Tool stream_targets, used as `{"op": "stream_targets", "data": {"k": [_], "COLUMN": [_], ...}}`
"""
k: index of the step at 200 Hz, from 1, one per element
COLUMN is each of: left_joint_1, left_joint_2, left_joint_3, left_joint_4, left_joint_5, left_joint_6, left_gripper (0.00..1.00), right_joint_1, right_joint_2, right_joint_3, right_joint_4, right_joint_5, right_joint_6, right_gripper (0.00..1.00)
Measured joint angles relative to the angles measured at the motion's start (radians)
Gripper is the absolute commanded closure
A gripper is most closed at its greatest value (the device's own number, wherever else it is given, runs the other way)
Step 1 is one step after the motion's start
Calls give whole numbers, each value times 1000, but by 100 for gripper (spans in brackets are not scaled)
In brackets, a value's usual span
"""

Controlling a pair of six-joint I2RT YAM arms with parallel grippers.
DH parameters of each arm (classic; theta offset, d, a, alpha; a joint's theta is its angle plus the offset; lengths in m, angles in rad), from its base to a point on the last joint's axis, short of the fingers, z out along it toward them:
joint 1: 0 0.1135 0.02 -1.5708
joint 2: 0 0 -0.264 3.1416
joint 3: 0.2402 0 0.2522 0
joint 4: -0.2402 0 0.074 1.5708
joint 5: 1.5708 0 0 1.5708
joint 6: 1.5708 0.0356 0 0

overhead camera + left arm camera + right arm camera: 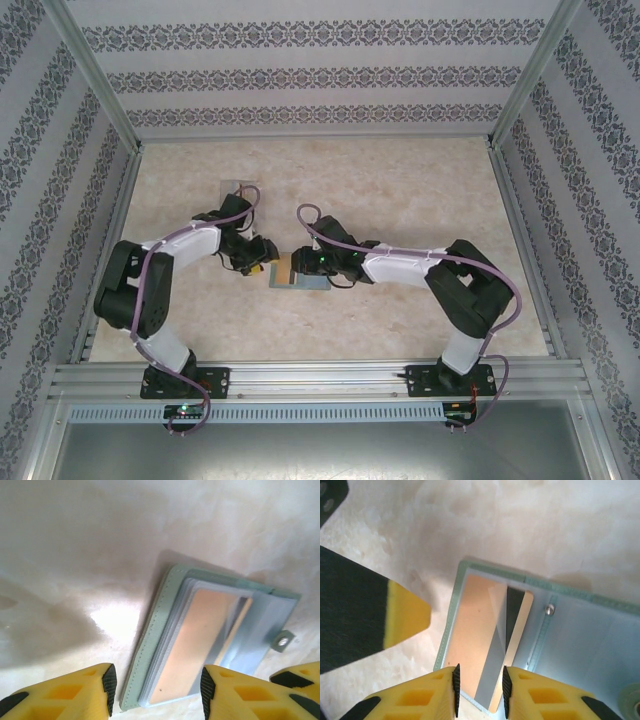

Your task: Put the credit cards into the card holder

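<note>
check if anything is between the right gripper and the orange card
Nothing visible does. The right gripper, jaws apart, hangs directly over the near end of the orange card, which lies on the open card holder.

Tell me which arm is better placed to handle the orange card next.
Probably the right arm: its jaws stand slightly apart over the near end of the orange card on the open card holder. The left arm holds its jaws wider, spanning the holder's end.
</note>
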Motion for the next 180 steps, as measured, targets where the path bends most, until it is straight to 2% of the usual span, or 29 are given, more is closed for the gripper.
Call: {"op": "stream_targets", "data": {"k": [87,142,180], "left_joint_1": [46,46,46], "left_joint_2": [-48,-48,-48], "left_joint_3": [-43,-46,-57], "left_joint_4": [-14,-14,-13], "left_joint_5": [-14,-10,-11], "left_joint_6": [1,2,2], "left_gripper": [53,54,54], "right_joint_1": [48,72,95], "right_joint_2": [134,230,289], "right_joint_3": [224,323,383], "right_joint_4": [-221,-312,-352], "right_joint_5": [174,260,303], "right_joint_6": [-144,-230,-268], "right_gripper": [55,57,64]}}
